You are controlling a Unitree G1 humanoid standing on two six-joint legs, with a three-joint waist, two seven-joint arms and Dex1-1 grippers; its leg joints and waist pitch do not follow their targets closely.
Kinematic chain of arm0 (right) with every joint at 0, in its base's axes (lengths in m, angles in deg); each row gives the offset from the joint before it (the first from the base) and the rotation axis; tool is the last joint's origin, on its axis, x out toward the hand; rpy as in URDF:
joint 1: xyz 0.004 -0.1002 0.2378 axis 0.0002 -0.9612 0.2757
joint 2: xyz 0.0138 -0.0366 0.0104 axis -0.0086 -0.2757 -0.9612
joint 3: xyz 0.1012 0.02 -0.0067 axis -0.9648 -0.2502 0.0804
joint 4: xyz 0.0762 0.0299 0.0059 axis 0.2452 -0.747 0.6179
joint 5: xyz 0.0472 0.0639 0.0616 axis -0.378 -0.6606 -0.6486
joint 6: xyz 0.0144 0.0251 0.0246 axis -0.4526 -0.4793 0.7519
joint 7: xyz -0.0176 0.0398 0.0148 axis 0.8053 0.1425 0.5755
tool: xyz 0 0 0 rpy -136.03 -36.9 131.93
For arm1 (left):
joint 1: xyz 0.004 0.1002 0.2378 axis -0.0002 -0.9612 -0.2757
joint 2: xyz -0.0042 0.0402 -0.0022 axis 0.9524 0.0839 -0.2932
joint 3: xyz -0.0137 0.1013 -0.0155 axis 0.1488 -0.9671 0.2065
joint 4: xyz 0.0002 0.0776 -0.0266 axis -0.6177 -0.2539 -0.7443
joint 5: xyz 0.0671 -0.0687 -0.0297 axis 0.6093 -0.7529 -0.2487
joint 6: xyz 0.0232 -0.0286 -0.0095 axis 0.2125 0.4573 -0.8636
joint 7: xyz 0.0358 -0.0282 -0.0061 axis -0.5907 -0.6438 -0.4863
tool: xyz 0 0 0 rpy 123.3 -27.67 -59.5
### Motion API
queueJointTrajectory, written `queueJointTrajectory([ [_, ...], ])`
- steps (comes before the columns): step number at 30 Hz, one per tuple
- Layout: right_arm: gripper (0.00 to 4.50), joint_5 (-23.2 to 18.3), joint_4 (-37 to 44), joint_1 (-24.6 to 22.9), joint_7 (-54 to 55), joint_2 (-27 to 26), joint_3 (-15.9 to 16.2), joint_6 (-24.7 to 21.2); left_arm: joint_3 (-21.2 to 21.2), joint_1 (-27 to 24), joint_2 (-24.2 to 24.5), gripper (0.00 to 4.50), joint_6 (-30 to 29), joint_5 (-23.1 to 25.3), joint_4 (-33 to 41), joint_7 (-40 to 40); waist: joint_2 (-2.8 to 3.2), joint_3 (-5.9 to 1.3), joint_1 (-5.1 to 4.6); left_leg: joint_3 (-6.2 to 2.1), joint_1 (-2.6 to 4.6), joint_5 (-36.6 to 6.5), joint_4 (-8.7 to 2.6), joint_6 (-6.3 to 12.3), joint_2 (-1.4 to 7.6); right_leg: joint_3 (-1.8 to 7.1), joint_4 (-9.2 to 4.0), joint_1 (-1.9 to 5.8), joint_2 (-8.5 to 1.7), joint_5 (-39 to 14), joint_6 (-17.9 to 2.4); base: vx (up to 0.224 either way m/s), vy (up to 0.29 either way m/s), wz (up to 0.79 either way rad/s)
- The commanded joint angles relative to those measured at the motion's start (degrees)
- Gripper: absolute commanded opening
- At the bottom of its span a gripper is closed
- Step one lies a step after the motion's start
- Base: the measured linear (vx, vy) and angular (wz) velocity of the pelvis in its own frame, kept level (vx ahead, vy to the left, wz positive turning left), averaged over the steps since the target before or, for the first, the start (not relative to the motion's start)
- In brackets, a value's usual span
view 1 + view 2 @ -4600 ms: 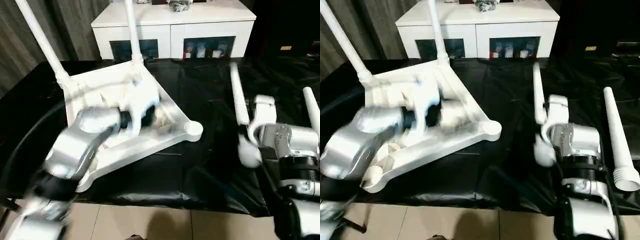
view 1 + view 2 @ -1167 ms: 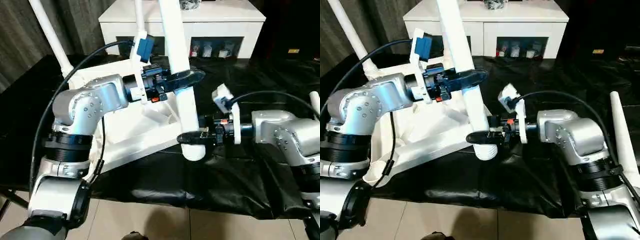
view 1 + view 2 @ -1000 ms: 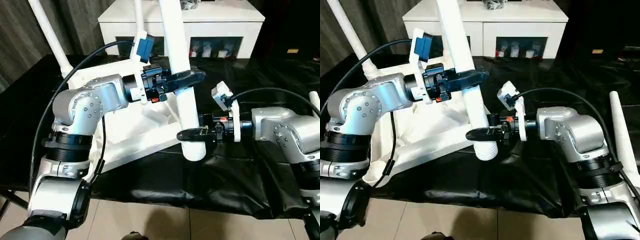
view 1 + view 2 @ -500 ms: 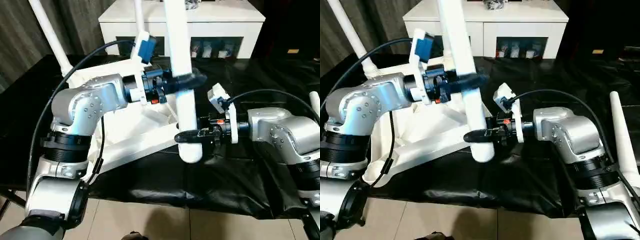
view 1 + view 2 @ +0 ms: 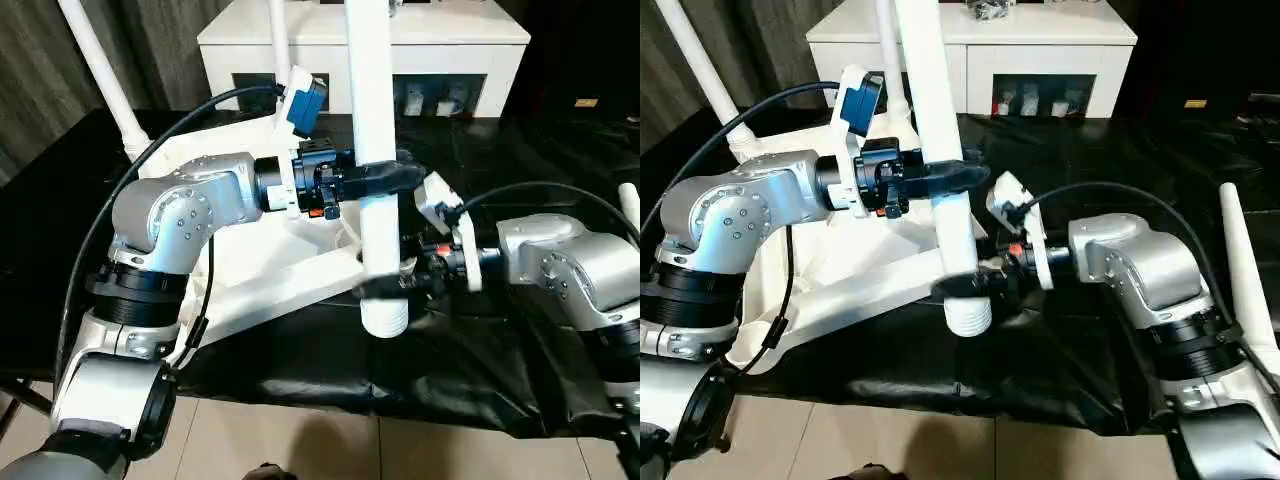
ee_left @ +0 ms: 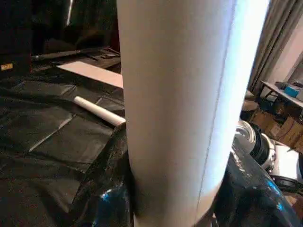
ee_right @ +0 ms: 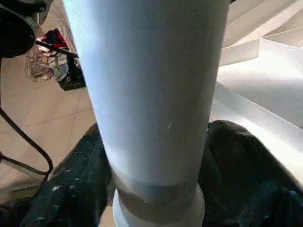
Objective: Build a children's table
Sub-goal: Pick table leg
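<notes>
The children's table top [image 5: 250, 285] lies upside down and tilted on the black-covered table, with two legs [image 5: 96, 70] standing up from its far corners. A third white leg [image 5: 370, 100] is held nearly upright beside the top's near right corner. Its ribbed lower end [image 5: 384, 318] hangs just above the black cover. My left gripper [image 5: 378, 180] is shut on the leg's middle. My right gripper [image 5: 385, 287] is shut around it just above the ribbed end. This leg also shows close up in the left wrist view [image 6: 175, 109] and in the right wrist view [image 7: 151, 94].
Another loose leg [image 5: 1245, 270] lies on the black cover at the far right. A white cabinet [image 5: 360, 40] with dark glass doors stands behind the table. Tiled floor [image 5: 300, 440] runs below the table's near edge.
The held leg has swung from leaning to nearly upright and shifted a little right. The left gripper moved right with it. The right gripper stays at its lower end.
</notes>
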Motion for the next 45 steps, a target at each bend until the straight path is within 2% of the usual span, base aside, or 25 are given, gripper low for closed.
queueJointTrajectory([
  [1,2.78,-0.9,1.3,0.1,-0.6,0.3,0.4,-1.0,-0.3,1.8,0.4,1.78,0.7,0.4,0.2,-0.7,-1.63,-4.70,0.20,-1.11,2.11,-3.7,-3.02,4.03,2.92,1.96,-3.47,2.15,-4.35,2.2,-16.7,0.000,0.000,0.00],
  [4,2.60,-0.9,1.4,0.0,-1.0,0.4,0.5,-1.3,-0.4,1.9,0.4,1.78,0.9,0.5,0.0,-0.9,-1.54,-4.71,0.24,-1.13,2.18,-4.0,-3.04,3.93,2.98,1.95,-3.53,2.07,-4.36,1.6,-16.8,0.000,0.000,0.00],
  [7,2.19,-1.1,1.0,0.0,-0.7,0.1,0.3,-1.2,-0.4,2.0,0.3,1.78,0.9,0.4,-0.1,-1.2,-1.39,-4.71,0.25,-1.19,2.20,-4.2,-3.06,3.65,3.02,1.95,-3.48,2.06,-4.36,1.4,-16.7,0.000,0.000,0.00],
  [13,1.95,-1.2,0.8,-0.1,0.1,-1.0,-0.6,-0.7,-0.6,1.8,-0.4,1.78,1.6,1.8,0.0,0.5,-1.48,-4.76,0.21,-1.18,2.12,-4.2,-3.07,3.46,2.95,1.93,-3.45,2.15,-4.38,1.9,-16.8,0.000,0.000,0.00],
  [14,1.95,-1.2,0.8,-0.2,0.4,-1.2,-0.9,-0.6,-0.1,2.1,-0.6,2.13,1.0,1.3,-0.4,1.1,-1.46,-4.77,0.20,-1.19,2.15,-4.1,-3.06,3.49,2.98,1.95,-3.47,2.11,-4.36,2.2,-16.8,0.000,0.000,0.00],
  [16,1.93,-1.4,0.8,-0.5,1.3,-1.7,-1.7,-0.5,1.0,2.5,-1.1,2.48,-0.9,-0.1,-1.2,1.5,-1.53,-4.78,0.24,-1.10,2.15,-4.0,-2.99,3.58,2.91,1.95,-3.41,2.10,-4.37,2.5,-17.0,0.000,0.000,0.00],
  [19,1.91,-1.6,0.7,-0.8,2.4,-2.2,-2.7,-0.5,1.7,2.5,-1.1,2.58,-2.1,-1.3,-1.7,0.9,-1.48,-4.81,0.34,-1.17,2.20,-4.0,-2.97,3.59,2.90,1.93,-3.41,2.08,-4.40,2.2,-17.1,0.000,0.000,0.00],
  [21,1.90,-2.0,1.0,-1.2,3.1,-2.4,-3.5,-0.6,1.8,2.2,-0.9,2.86,-2.5,-1.5,-1.7,0.6,-1.46,-4.79,0.32,-1.17,2.14,-3.8,-2.98,3.72,2.91,1.94,-3.45,2.08,-4.39,2.4,-17.0,0.000,0.000,0.00],
  [23,1.90,-2.8,2.5,-2.6,4.8,-2.4,-5.7,-0.8,2.4,1.2,-0.7,2.91,-3.5,-2.5,-1.5,0.5,-1.43,-4.79,0.47,-1.16,2.17,-3.9,-2.97,3.65,2.92,1.94,-3.41,2.06,-4.41,2.5,-16.9,0.000,0.000,0.00],
  [24,1.90,-2.9,2.9,-2.9,5.1,-2.4,-6.1,-0.9,2.7,1.0,-0.7,2.97,-3.8,-2.8,-1.5,0.6,-1.23,-4.80,0.51,-1.19,2.21,-4.2,-3.03,3.47,2.94,1.91,-3.47,2.03,-4.39,2.2,-16.9,0.000,0.000,0.00],
  [25,1.89,-2.9,2.9,-2.9,5.1,-2.4,-6.1,-0.9,2.7,1.0,-0.7,3.21,-3.8,-2.8,-1.5,0.6,-1.34,-4.83,0.49,-1.22,2.22,-4.2,-3.05,3.30,2.93,1.88,-3.42,2.06,-4.32,2.2,-16.8,0.000,0.000,0.00],
  [26,1.89,-2.9,2.9,-2.9,5.1,-2.4,-6.1,-0.9,2.7,1.0,-0.7,3.21,-3.8,-2.8,-1.5,0.6,-1.32,-4.83,0.48,-1.21,2.25,-4.4,-3.07,3.23,2.93,1.86,-3.44,2.04,-4.32,2.0,-16.9,0.000,0.000,0.00],
  [27,1.89,-4.1,4.4,-3.9,6.0,-2.1,-8.2,-1.8,3.3,0.5,-0.7,3.30,-4.2,-3.2,-1.1,0.9,-1.32,-4.79,0.47,-1.19,2.26,-4.7,-3.08,3.16,2.92,1.88,-3.51,2.02,-4.35,1.7,-16.8,0.000,0.000,0.00],
  [28,1.89,-4.4,4.8,-4.1,6.2,-2.0,-8.8,-2.0,3.5,0.3,-0.7,3.34,-4.2,-3.3,-0.9,1.0,-1.29,-4.73,0.59,-1.15,2.27,-5.0,-3.12,2.97,2.96,1.99,-3.58,2.03,-4.42,1.3,-16.6,0.000,0.000,0.00],
  [30,1.89,-6.1,6.5,-5.4,7.8,-1.5,-11.9,-2.8,4.0,-0.6,-0.8,3.51,-2.2,-2.3,0.2,2.0,-1.17,-4.77,0.76,-1.26,2.26,-4.9,-3.16,2.82,3.00,1.97,-3.60,2.09,-4.47,1.1,-16.3,0.000,0.000,0.00],
  [32,1.89,-6.6,6.8,-5.6,8.4,-1.7,-12.7,-2.9,4.3,-0.8,-1.0,3.67,-0.9,-1.3,-0.2,2.9,-1.15,-4.81,0.84,-1.22,2.27,-5.0,-3.18,2.62,2.99,1.97,-3.68,2.05,-4.42,1.1,-15.9,0.000,0.000,0.00],
  [34,1.89,-6.4,7.7,-6.2,10.6,-2.3,-13.9,-2.2,6.3,-1.8,-1.7,3.70,2.8,0.4,-0.8,5.8,-0.47,-4.84,0.89,-1.36,2.28,-5.5,-3.14,2.29,2.96,1.93,-3.74,2.08,-4.42,1.3,-15.8,0.000,0.000,0.00],
  [35,1.89,-6.3,7.9,-6.3,10.9,-2.4,-14.1,-2.0,6.8,-2.0,-1.8,3.70,3.3,0.5,-0.8,6.4,-0.47,-4.84,0.89,-1.36,2.28,-5.5,-3.14,2.29,2.96,1.93,-3.74,2.08,-4.42,1.3,-15.8,0.000,0.000,0.00],
  [37,1.89,-4.6,8.6,-7.2,15.0,-3.4,-15.9,-0.5,10.8,-4.2,-2.3,3.70,7.4,1.7,0.0,11.7,-0.49,-4.83,0.71,-1.45,2.16,-6.0,-3.22,1.78,3.01,1.93,-3.77,2.16,-4.45,2.1,-15.6,0.000,0.000,0.00],
  [39,1.89,-1.5,9.3,-8.4,19.1,-4.1,-16.3,2.3,14.1,-6.8,-2.9,3.70,11.1,4.3,0.6,18.1,-0.94,-4.91,0.35,-1.43,2.15,-6.3,-3.35,1.50,2.91,1.85,-3.87,2.29,-4.40,1.8,-15.1,0.000,0.000,0.00],
  [40,1.89,5.6,9.8,-10.4,26.1,-4.7,-14.6,7.9,14.8,-11.3,-2.4,3.70,16.5,11.5,1.6,26.1,-0.93,-4.77,0.07,-1.73,2.00,-6.6,-3.61,0.39,3.37,1.84,-4.07,2.19,-4.54,0.8,-13.5,0.000,0.000,0.00],
  [41,1.89,9.3,10.0,-11.3,29.3,-5.0,-13.5,11.0,14.9,-13.5,-2.4,3.70,19.5,14.4,2.2,28.9,-1.34,-4.63,-0.31,-1.59,1.93,-6.6,-3.68,0.00,3.22,1.86,-4.23,2.12,-4.33,0.3,-12.7,0.000,0.000,0.00],
  [43,1.89,12.8,10.2,-13.4,34.0,-7.7,-12.9,17.1,15.2,-18.8,-2.5,3.70,23.2,19.2,4.9,33.2,-1.52,-4.75,-0.68,-1.52,2.04,-7.3,-3.81,-0.48,3.12,1.89,-4.39,2.08,-4.53,-2.0,-11.2,0.000,0.000,0.00],
  [44,1.89,13.8,10.0,-14.5,37.3,-9.8,-12.8,17.5,14.7,-22.6,-2.2,3.70,24.4,22.6,7.1,35.8,-1.19,-4.66,-1.02,-1.43,2.09,-8.2,-3.92,-0.56,2.88,1.87,-4.56,1.97,-4.35,-3.8,-10.5,0.000,0.000,0.00],
  [45,1.89,13.9,9.7,-15.0,39.0,-10.9,-13.0,17.0,14.2,-24.5,-2.1,3.70,25.0,24.5,8.2,37.2,-1.43,-4.77,-1.01,-1.53,2.25,-8.3,-4.03,-0.42,3.10,1.88,-4.60,1.87,-4.36,-3.8,-10.4,0.000,0.000,0.00],
])
